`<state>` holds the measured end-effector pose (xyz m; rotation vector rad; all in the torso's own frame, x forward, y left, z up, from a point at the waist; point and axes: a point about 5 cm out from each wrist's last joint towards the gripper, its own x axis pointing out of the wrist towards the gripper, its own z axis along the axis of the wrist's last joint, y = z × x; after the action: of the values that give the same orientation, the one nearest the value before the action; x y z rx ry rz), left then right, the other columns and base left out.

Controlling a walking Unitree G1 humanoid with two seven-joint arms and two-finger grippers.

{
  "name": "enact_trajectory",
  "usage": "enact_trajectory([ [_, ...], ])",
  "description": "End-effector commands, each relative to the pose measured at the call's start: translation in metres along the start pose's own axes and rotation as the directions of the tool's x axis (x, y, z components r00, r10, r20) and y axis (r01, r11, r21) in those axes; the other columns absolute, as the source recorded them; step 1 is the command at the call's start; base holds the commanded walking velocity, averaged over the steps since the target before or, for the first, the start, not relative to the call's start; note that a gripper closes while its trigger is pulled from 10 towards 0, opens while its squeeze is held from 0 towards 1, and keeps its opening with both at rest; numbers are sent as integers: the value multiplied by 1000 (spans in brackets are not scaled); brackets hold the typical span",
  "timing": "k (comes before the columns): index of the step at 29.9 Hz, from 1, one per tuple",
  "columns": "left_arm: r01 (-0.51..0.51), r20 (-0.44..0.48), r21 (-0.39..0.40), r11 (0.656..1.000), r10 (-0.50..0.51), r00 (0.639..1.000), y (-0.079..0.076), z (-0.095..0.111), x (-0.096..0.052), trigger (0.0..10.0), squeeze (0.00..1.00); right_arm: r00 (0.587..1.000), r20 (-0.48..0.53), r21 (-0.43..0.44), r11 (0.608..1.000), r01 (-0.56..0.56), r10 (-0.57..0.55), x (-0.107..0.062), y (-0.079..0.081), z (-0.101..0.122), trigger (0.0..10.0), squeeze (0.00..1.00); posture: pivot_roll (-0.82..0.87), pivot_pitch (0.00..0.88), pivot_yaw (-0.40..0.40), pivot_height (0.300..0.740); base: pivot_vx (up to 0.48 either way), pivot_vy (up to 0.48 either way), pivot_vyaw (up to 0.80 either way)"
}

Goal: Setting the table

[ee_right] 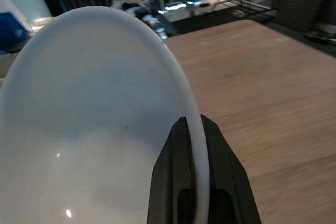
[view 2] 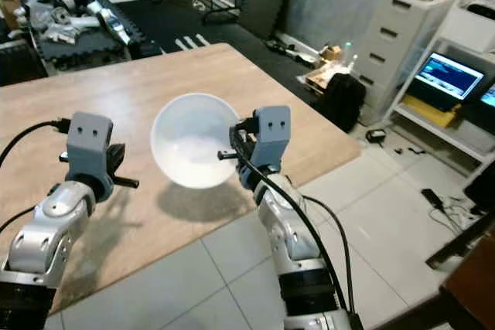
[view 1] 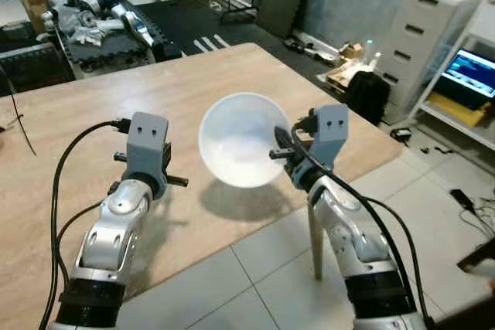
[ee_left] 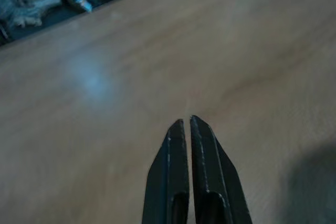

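Smooth round white bowl (view 1: 241,138) – rim pinched by right tool (ee_right: 193,129) – above matte wooden table (view 1: 93,121); left tool (ee_left: 187,127) pressed together.

both arms forward (pincers (ee_left: 188,129) (ee_right: 193,132) closed)

The bowl (view 1: 241,138) looks like smooth white plastic or glazed ware, which of the two is not clear, with a soft sheen and small glints inside. The right hand (ee_right: 192,129), pinching the bowl's rim, has matt black fingers. The left hand (ee_left: 187,125) has the same dull black finish. Under the bowl, the bench (view 1: 93,121) is pale wood-grain, smooth with a faint satin glare. Beyond the bench's edge the floor (view 1: 263,284) is glossy light tile. Both arms are brushed silver metal with grey plastic housings.
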<state>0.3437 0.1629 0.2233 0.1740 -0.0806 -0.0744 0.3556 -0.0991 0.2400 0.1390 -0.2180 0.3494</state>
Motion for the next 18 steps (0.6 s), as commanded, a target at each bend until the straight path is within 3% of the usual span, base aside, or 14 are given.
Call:
enact_trajectory([
  [1,3,38,43,999,-5,999,0,5,-2,10000,0,1000,-4,6,1000,2,-2,-1,-3,0,10000,0,2,103,49,740,334,0,0],
  [11,46,85,78,996,-53,995,-2,7,-13,10000,0,998,-24,1,998,-63,63,0,3,0,10000,0,12,111,43,740,0,0,0],
  [16,74,88,117,990,-84,993,3,5,-22,10000,0,993,-85,-36,995,-89,86,4,2,-2,10000,0,24,116,35,740,0,0,0],
  [18,101,83,184,978,-118,990,8,2,-33,10000,0,984,-157,-8,996,-87,85,10,0,-2,10000,0,29,118,30,740,0,0,0],
])
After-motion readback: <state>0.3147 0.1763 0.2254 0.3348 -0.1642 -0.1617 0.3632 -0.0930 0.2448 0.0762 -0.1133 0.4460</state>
